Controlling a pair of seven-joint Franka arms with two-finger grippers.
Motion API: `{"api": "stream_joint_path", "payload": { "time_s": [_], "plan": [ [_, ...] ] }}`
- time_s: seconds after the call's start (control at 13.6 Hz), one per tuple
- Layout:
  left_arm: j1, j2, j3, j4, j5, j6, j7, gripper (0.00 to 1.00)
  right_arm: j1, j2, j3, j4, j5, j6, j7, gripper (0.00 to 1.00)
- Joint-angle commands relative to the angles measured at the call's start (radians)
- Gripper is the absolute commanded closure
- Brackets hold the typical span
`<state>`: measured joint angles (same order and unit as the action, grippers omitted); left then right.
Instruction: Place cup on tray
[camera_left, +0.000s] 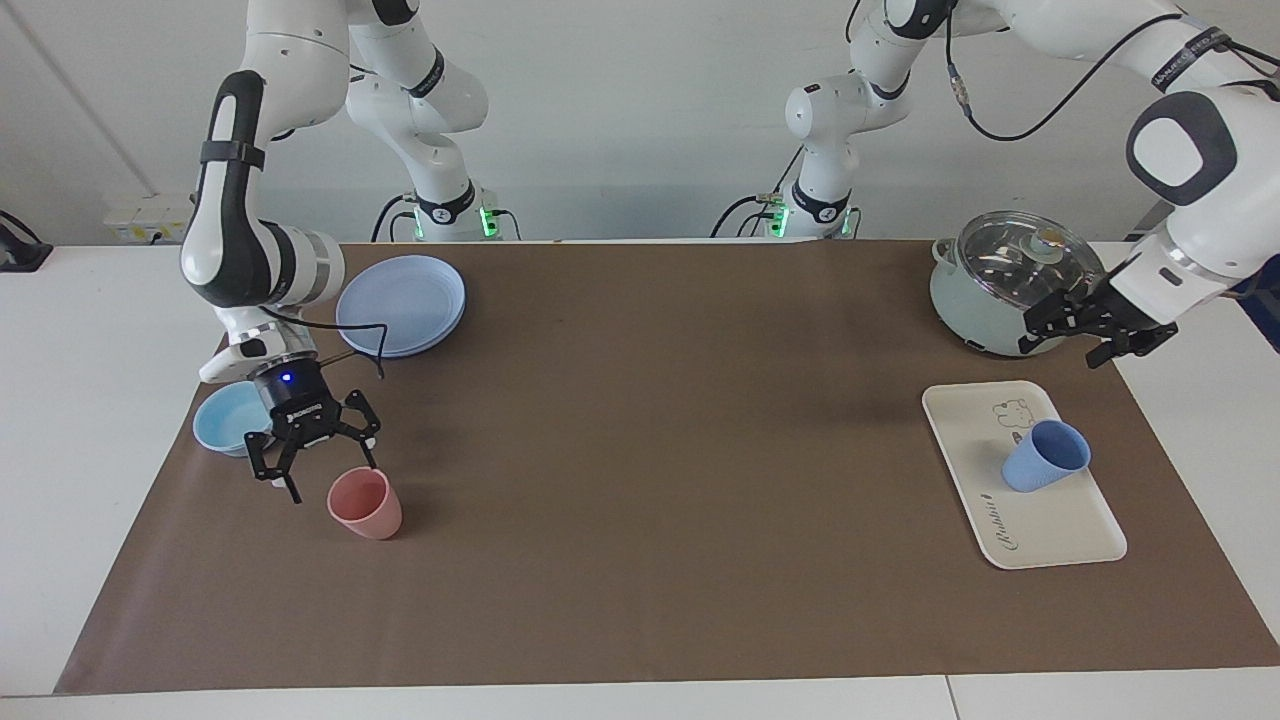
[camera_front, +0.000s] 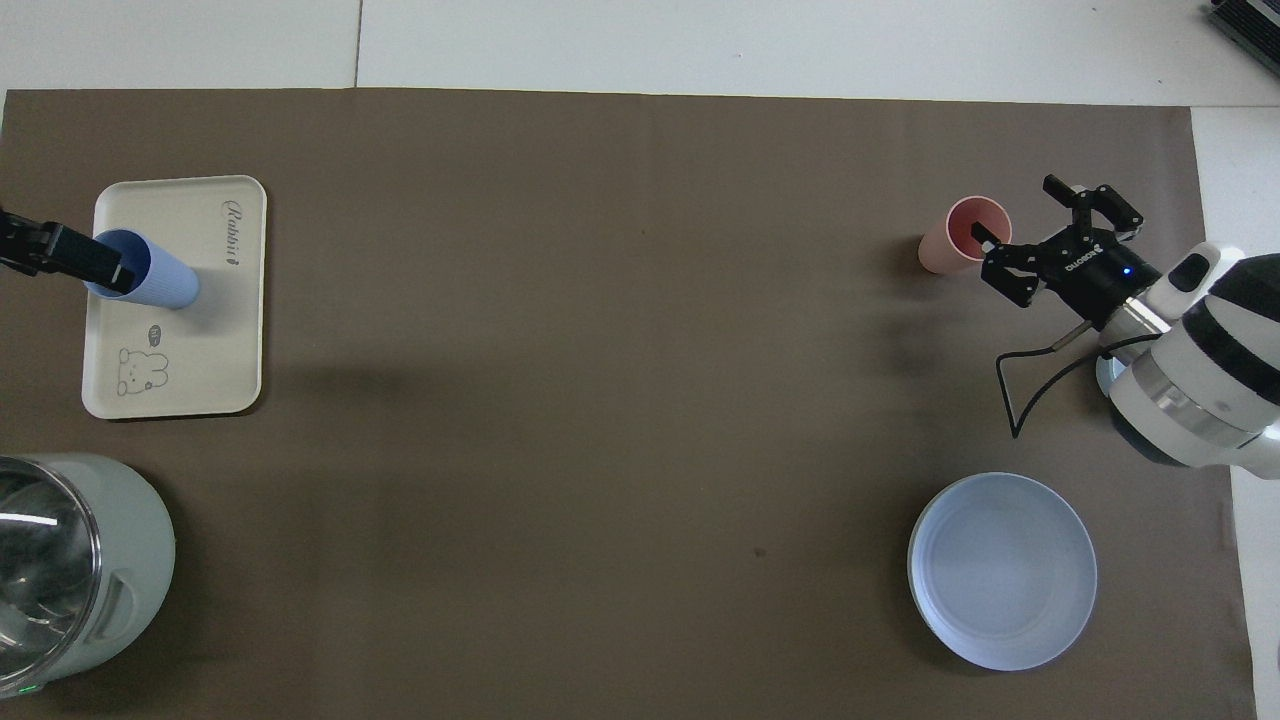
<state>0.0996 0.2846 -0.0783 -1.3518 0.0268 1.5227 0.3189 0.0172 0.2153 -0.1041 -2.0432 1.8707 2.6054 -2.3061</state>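
The periwinkle-blue cup (camera_left: 1043, 457) (camera_front: 155, 278) stands mouth up on the cream tray (camera_left: 1050, 530) (camera_front: 205, 370), at the left arm's end of the table. Nothing holds it. My left gripper (camera_left: 1070, 342) (camera_front: 60, 258) hangs open in the air above the tray's edge, in front of the pot in the facing view. From overhead it covers part of the cup's rim. My right gripper (camera_left: 318, 470) (camera_front: 1030, 215) is open and empty, just beside a salmon-pink tumbler (camera_left: 365, 503) (camera_front: 962, 235) at the right arm's end.
A pale-green pot (camera_left: 995, 295) (camera_front: 70, 570) with a glass lid stands nearer to the robots than the tray. A round blue plate (camera_left: 402, 303) (camera_front: 1002, 570) and a light-blue bowl (camera_left: 222, 420) lie by the right arm. A brown mat (camera_left: 650, 450) covers the table.
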Motion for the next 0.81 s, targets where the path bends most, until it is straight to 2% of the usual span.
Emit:
{"api": "stream_joint_path", "payload": {
  "time_s": [0.0, 0.37, 0.51, 0.73],
  "plan": [
    [-0.109, -0.07, 0.011, 0.01, 0.104, -0.058, -0.111, 0.0, 0.004, -0.043, 0.004, -0.012, -0.158, 0.025, 0.17, 0.0],
    [-0.097, -0.166, 0.014, -0.048, 0.05, -0.053, -0.193, 0.0, -0.028, -0.079, -0.005, 0.057, -0.759, -0.045, 0.592, 0.0],
    [-0.069, -0.179, 0.019, -0.069, -0.011, -0.058, -0.199, 0.0, -0.036, -0.099, -0.006, 0.095, -1.015, -0.114, 0.773, 0.0],
    [-0.055, -0.208, 0.019, -0.11, -0.024, -0.039, -0.201, 0.0, -0.028, -0.135, -0.006, 0.159, -1.434, -0.237, 1.053, 0.0]
  ]
}}
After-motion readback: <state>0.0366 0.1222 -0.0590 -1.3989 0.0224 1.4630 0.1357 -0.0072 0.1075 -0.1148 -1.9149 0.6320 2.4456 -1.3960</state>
